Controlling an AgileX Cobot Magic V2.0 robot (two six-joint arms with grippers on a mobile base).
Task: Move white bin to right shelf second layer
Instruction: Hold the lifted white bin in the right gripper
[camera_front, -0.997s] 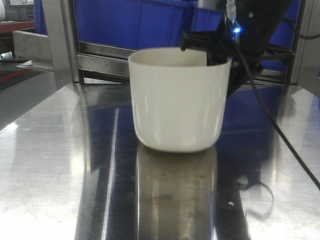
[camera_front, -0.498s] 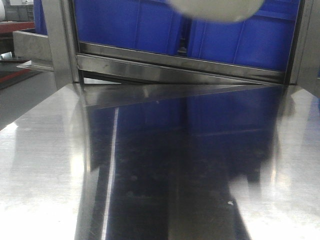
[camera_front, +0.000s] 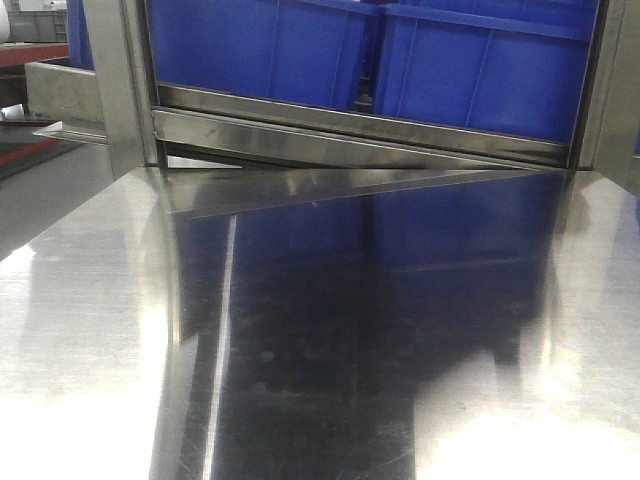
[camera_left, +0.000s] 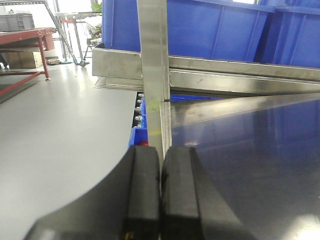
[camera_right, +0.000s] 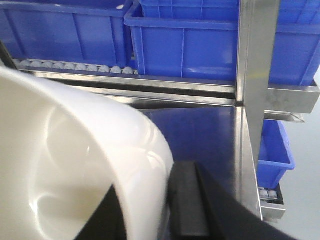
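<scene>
The white bin (camera_right: 75, 165) fills the lower left of the right wrist view, held up off the steel tabletop (camera_front: 320, 330). My right gripper (camera_right: 152, 200) is shut on the bin's wall, with one finger inside and one finger (camera_right: 187, 200) outside. The bin and the right arm are out of the front view. A rack level with small white rollers (camera_right: 75, 67) lies beyond the bin and carries blue crates (camera_right: 185, 45). I cannot tell whether it is the second layer. My left gripper (camera_left: 161, 165) is shut and empty, low near the table's left edge.
Blue crates (camera_front: 480, 70) stand on the rack behind the table. Steel uprights stand at the left (camera_front: 120, 80) and right (camera_right: 255, 90). A lower blue crate (camera_right: 272, 155) and rollers (camera_right: 267, 192) sit to the right of the post. A red table (camera_left: 25, 37) stands far left.
The white bin stood on the tabletop with my right gripper on its rim. It rose to the top of the front view and is now out of it.
</scene>
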